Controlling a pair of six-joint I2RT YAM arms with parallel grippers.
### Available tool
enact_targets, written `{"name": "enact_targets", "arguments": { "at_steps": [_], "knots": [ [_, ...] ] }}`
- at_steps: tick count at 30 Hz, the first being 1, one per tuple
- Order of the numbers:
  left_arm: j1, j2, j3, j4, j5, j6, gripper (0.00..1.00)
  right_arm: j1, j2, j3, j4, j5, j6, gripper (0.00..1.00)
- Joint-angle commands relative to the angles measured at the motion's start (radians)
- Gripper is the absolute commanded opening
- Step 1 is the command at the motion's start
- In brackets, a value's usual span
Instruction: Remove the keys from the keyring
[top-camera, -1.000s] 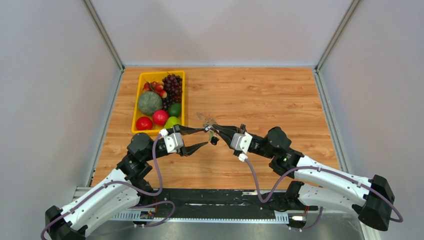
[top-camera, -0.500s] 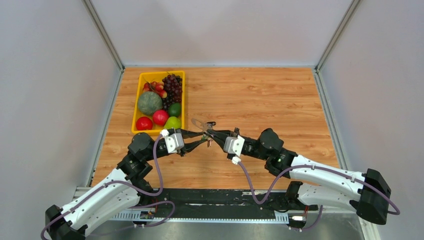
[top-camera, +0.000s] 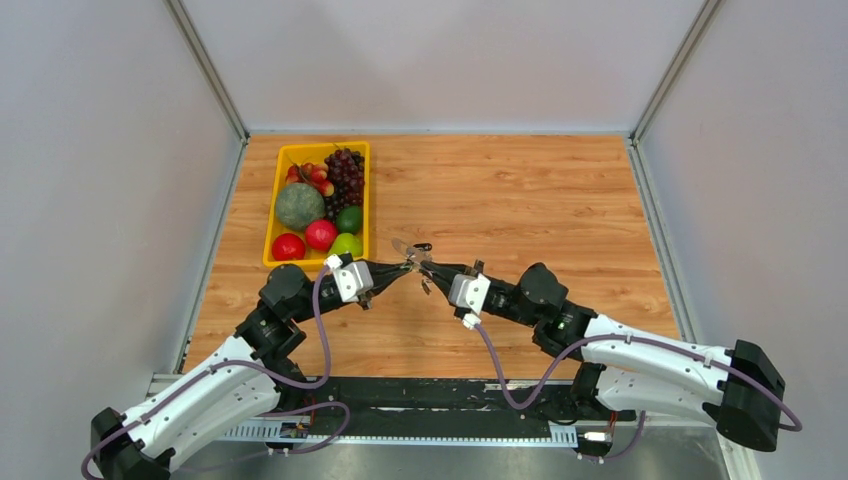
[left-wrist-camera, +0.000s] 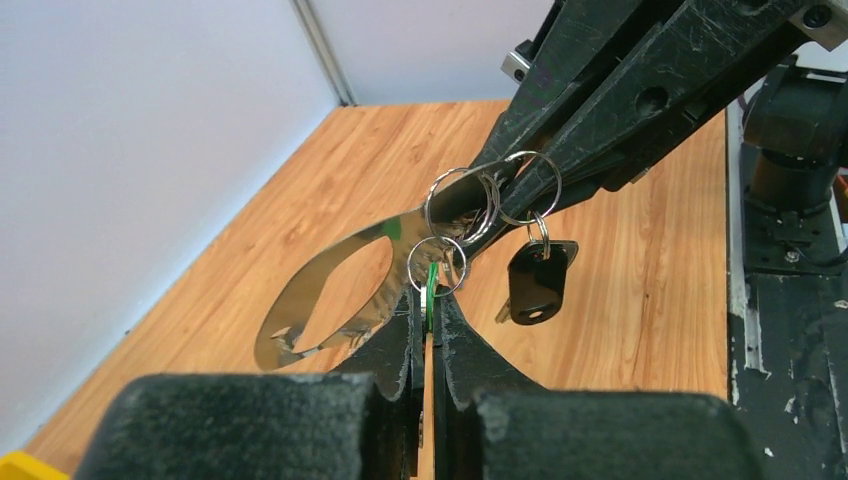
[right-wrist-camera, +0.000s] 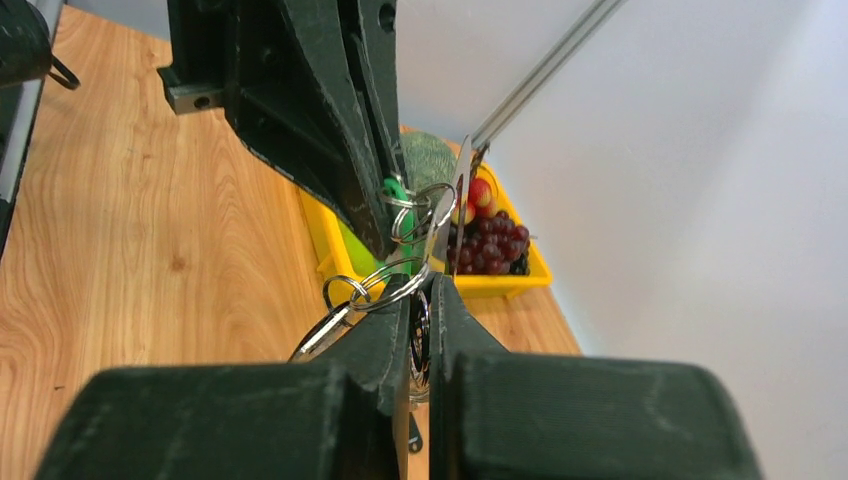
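Though aloft, keyring (left-wrist-camera: 403, 224) in right gripper (right-wrist-camera: 421, 298)

Keys (left-wrist-camera: 540, 285) and keyring (left-wrist-camera: 405, 225) sit between left gripper (top-camera: 400, 269) and right gripper (top-camera: 427, 268)

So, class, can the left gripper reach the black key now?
Probably not yet: the left gripper is shut on the green-tagged key. The black key hangs clear beside it, under the keyring that the right gripper holds; letting go should open the way.
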Motion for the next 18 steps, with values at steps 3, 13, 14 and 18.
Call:
{"name": "enact_targets", "arguments": {
  "at_steps": [3,13,14,18],
  "knots": [
    [0.003,0.01,0.023,-0.014,-0.038,0.022,0.0,0.006,-0.053,-0.057,0.003,0.105,0.073,0.19],
    [0.001,0.024,0.018,-0.017,0.017,0.045,0.0,0.006,-0.206,-0.182,-0.008,0.133,0.169,0.44],
    [0.001,0.025,0.018,-0.017,0.02,0.047,0.0,0.007,-0.216,-0.185,-0.01,0.128,0.174,0.44],
    [0.001,0.029,0.018,-0.043,0.086,0.105,0.0,0.006,-0.233,-0.177,-0.014,0.114,0.198,0.4]
  ]
}}
